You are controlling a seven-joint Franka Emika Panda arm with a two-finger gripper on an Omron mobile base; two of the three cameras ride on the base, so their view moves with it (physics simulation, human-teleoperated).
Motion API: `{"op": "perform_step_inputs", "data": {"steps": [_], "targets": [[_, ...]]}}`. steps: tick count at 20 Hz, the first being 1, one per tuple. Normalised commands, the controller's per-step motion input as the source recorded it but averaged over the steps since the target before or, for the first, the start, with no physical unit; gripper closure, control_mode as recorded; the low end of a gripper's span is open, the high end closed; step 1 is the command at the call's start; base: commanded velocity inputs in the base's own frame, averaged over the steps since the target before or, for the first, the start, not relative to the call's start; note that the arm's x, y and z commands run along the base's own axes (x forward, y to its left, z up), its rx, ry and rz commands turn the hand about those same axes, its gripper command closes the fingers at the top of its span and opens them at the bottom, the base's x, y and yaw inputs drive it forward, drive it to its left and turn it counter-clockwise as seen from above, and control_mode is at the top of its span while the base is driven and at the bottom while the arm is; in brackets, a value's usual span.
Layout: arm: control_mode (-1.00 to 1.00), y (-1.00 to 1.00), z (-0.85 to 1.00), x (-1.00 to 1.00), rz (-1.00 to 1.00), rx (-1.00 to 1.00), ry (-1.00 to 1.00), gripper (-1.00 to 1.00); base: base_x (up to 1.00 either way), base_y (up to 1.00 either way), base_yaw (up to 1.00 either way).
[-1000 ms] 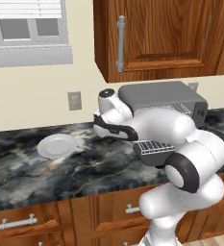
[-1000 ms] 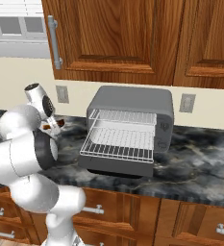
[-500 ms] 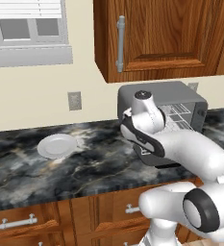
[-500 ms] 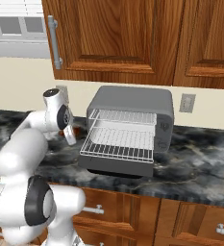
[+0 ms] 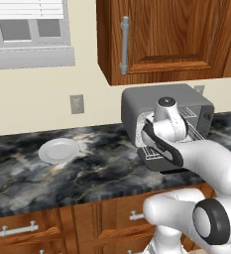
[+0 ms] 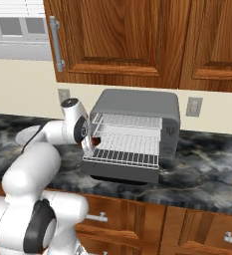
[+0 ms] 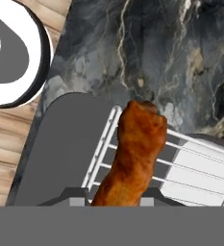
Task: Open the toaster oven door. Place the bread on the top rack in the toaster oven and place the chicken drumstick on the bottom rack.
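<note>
Counter (image 6: 207, 164): glossy dark veined stone. Toaster oven (image 6: 137, 104): matt grey casing, possibly metal. Racks (image 6: 122, 157): bright wire. Chicken drumstick (image 7: 135, 153): rough, reddish-brown. Cabinets (image 6: 117, 40): polished wood.

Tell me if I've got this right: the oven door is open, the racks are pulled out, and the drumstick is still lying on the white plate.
Not quite. The chicken drumstick is not on the white plate; the fingers hold it over the left edge of the bottom rack, as the hand view shows. The door is open, but only the bottom rack is pulled out.

The white arm reaches from the lower left toward frame centre, its gripper (image 6: 90, 143) pointing down, clamped on the chicken drumstick (image 7: 135, 153).
</note>
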Motion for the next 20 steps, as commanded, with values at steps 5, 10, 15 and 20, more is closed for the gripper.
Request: {"op": "perform_step_inputs", "data": {"steps": [5,10,15,20], "targets": [[-1.00,-0.54,0.00,0.15,-0.04,0.00,0.08,1.00,0.00,0.00,0.00],[-1.00,-0.44,0.00,0.24,0.00,0.00,0.08,1.00,0.00,0.00,0.00],[-1.00,-0.28,-0.05,0.19,0.00,0.00,0.00,1.00,0.00,0.00,0.00],[-1.00,-0.18,-0.20,0.22,0.00,0.00,-0.02,1.00,0.00,0.00,0.00]]}}
